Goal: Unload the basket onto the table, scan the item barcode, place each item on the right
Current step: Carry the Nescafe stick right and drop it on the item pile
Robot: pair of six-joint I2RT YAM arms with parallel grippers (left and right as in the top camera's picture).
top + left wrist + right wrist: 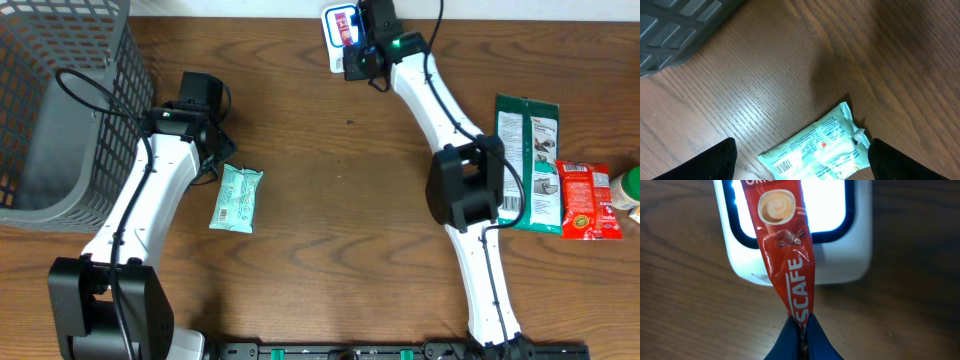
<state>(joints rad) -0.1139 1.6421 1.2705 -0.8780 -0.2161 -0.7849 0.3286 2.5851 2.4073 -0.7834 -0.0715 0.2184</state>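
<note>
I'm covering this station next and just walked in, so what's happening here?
The right gripper is shut on a red coffee sachet, holding it over the lit scanner. The left gripper is open and holds nothing, hovering over a pale green packet lying near the grey basket.

The worktop is brown wood-grain, smooth with a dull sheen. The sachet pinched in the right hand is glossy, creased red film. Just beyond that hand, the scanner is smooth white plastic with a shiny lit window. Under the left hand lies a packet of slick pale-green film.
</note>
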